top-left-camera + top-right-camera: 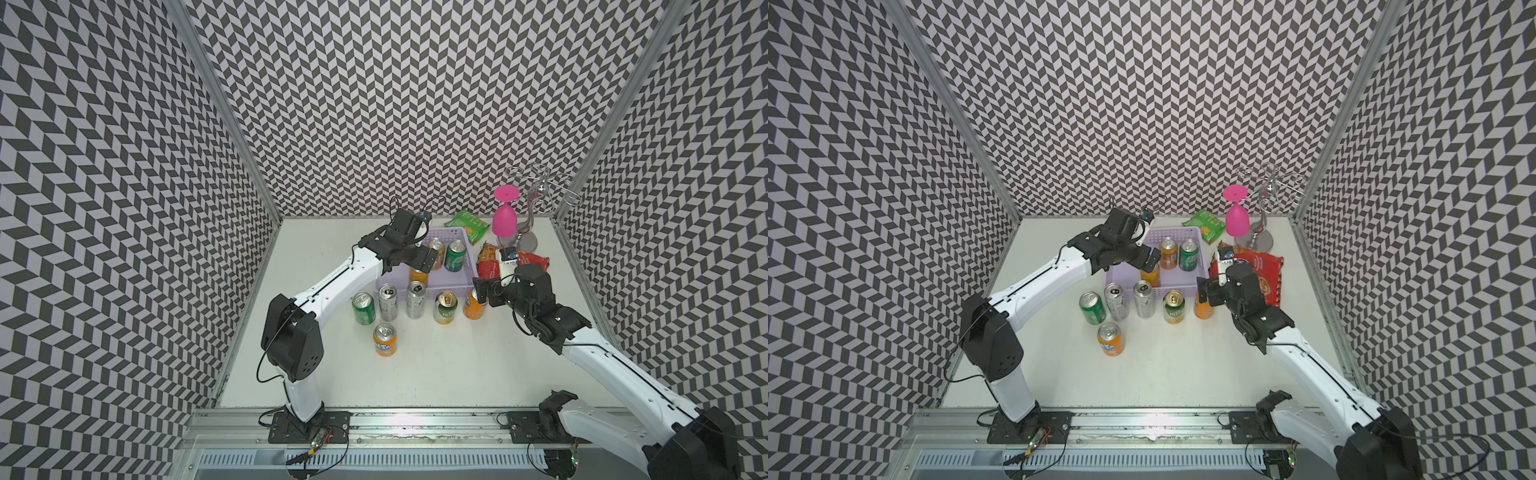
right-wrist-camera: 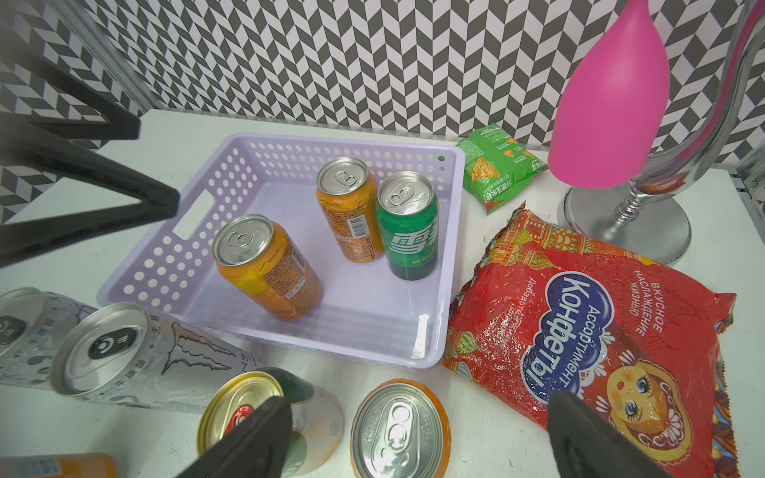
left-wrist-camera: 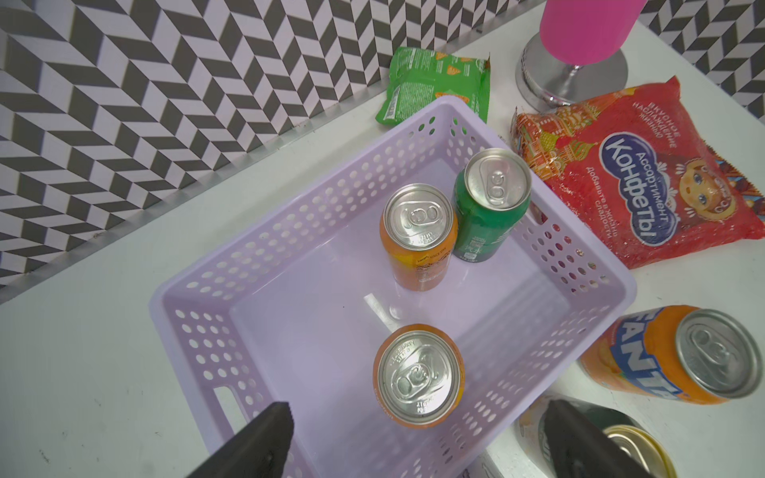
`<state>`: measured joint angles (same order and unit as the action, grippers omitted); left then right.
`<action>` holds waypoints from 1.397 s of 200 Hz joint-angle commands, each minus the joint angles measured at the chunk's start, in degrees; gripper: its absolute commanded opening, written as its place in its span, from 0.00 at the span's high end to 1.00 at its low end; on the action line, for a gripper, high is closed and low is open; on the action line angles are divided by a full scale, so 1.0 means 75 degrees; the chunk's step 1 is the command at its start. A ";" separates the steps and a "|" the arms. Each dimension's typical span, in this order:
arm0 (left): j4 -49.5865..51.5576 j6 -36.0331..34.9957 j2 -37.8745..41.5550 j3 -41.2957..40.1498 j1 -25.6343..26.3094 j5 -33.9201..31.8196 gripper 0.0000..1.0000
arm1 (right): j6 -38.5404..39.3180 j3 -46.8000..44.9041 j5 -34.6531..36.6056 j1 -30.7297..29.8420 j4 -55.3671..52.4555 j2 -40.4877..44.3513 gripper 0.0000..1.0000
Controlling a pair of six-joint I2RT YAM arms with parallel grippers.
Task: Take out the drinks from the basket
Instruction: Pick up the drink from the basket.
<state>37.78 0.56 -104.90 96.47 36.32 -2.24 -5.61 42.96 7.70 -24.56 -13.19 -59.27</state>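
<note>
Three drinks in basket: near orange can (image 3: 418,374), far orange can (image 3: 418,219), green can (image 3: 492,186), all upright in the lavender basket (image 3: 194,343); six more stand on the worktop (image 1: 436,374).
Left tool (image 3: 416,414): jaws apart, empty, over near orange can.
Right tool (image 2: 418,401): jaws apart, empty, over an outside orange can (image 2: 399,430).
Handling: we judge cans stiff, slick, maybe heavy; take mid-body across the wall.

White-shelled arms (image 1: 332,278) carry black joints (image 1: 291,336), looping black cables (image 1: 257,371) and black fingers (image 3: 265,440).
</note>
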 commanded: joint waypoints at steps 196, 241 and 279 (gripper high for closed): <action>0.1671 -0.0333 -0.2642 0.1960 -0.0167 0.0496 0.17 | -0.0009 -0.0126 -0.0148 0.0126 0.0481 0.0156 0.00; 0.1689 -0.0389 -0.2616 0.2069 -0.0160 0.0790 0.35 | -0.0022 -0.0138 -0.0144 0.0134 0.0481 0.0179 0.00; 0.1769 -0.0390 -0.2476 0.2236 -0.0155 0.0828 0.39 | -0.0014 -0.0136 -0.0138 0.0134 0.0481 0.0191 0.00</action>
<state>50.24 -1.98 -124.51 109.84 35.05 2.28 -5.61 42.46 6.81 -23.81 -13.08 -59.16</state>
